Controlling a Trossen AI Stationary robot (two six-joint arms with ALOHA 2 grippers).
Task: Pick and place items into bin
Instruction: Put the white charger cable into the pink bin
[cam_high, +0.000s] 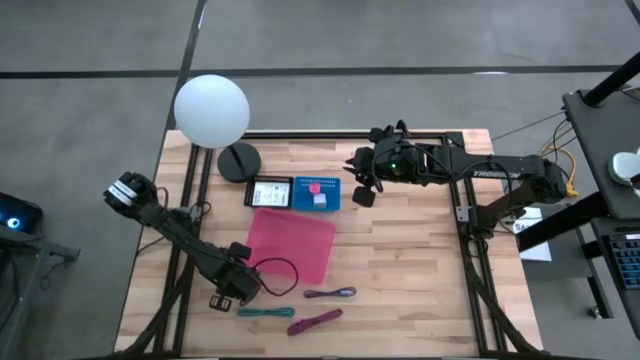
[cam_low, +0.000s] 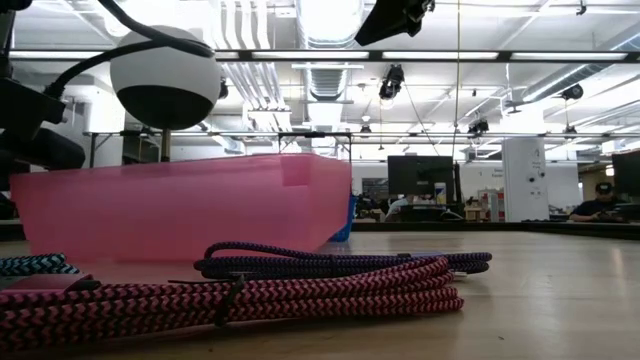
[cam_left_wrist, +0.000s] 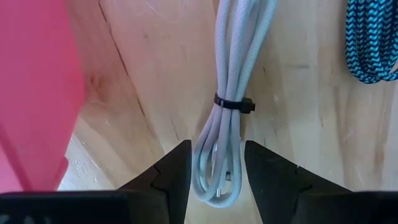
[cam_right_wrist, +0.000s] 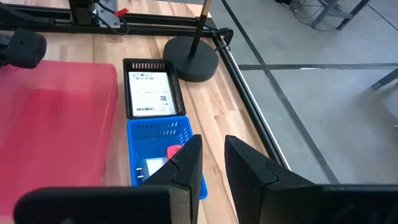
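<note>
I am working the left gripper (cam_left_wrist: 216, 165) low over the tabletop (cam_left_wrist: 155, 68), right beside the pink bin (cam_high: 292, 243), and its fingers (cam_left_wrist: 171, 174) are spread apart with nothing pinched yet. The white cord (cam_left_wrist: 233, 87), a folded bundle held by a small black tie (cam_left_wrist: 235, 104), lies flat on the wood with its looped end sitting right between the two fingers. I think the step now is to grab it. To do that well, I should go straight down until the fingers almost touch the wood, then close slowly on the loop, below the tie, so the strands do not slip out. The teal cord (cam_left_wrist: 373, 43) lies off to one side, well clear of my fingers. The right gripper (cam_right_wrist: 211, 163) waits raised to one side of the blue basket (cam_right_wrist: 155, 146), its fingers a little apart and empty.
</note>
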